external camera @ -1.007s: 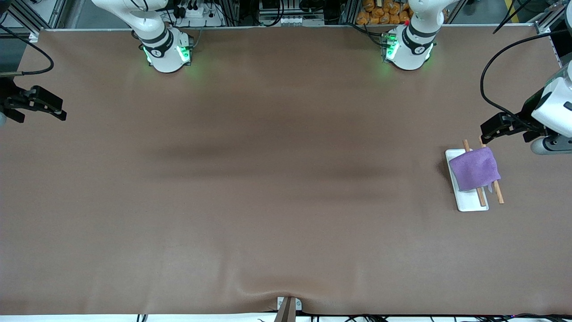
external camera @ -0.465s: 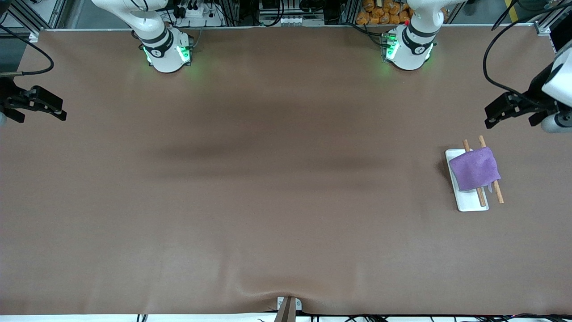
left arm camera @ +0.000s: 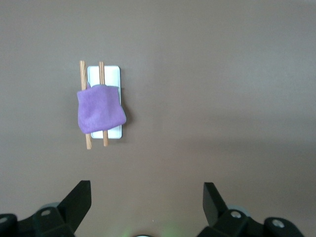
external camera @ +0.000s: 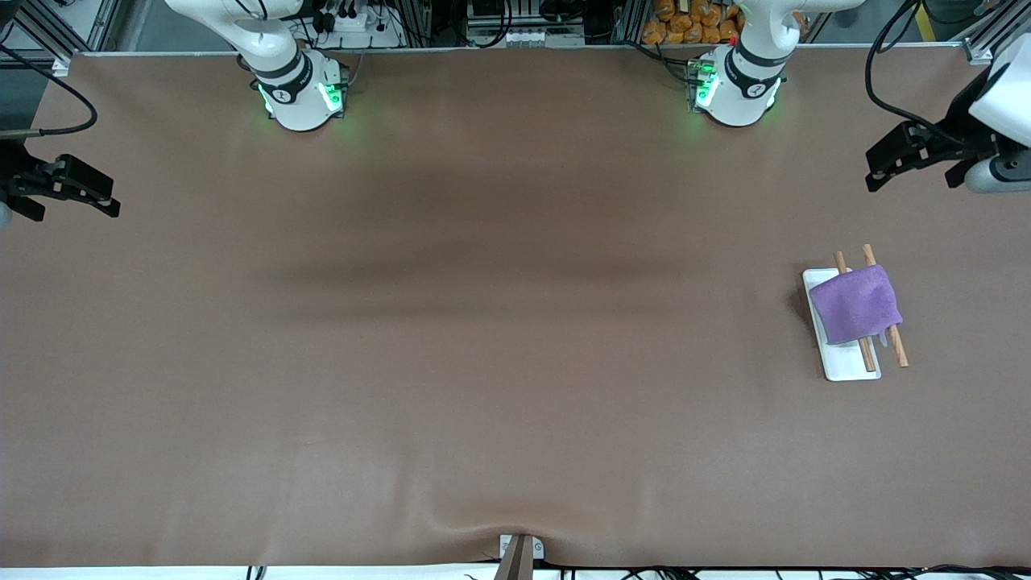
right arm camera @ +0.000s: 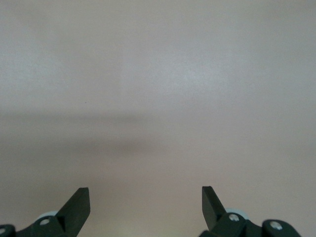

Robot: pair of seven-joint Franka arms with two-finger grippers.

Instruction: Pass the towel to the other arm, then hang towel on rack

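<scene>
The purple towel [external camera: 855, 304] hangs folded over the two wooden rods of the rack [external camera: 850, 366], which has a white base and stands at the left arm's end of the table. The other arm, white with a grey wrist cylinder [external camera: 995, 171], carries my left gripper [external camera: 876, 167]. That gripper is open and empty, up in the air, apart from the rack. In the left wrist view the towel [left arm camera: 99, 108] and rack [left arm camera: 112, 74] lie well ahead of the open left gripper [left arm camera: 147, 190]. My right gripper [external camera: 111, 197] waits open over the right arm's end of the table, with only bare mat under it [right arm camera: 145, 195].
A brown mat [external camera: 499, 322] covers the whole table. The two arm bases [external camera: 302, 93] [external camera: 734, 89] stand along the edge farthest from the front camera. A small bracket [external camera: 519, 552] sits at the table edge nearest the front camera.
My left gripper has drawn away from the rack toward the bases' side of the table. The towel stays draped on the rods. The right arm has not moved.
</scene>
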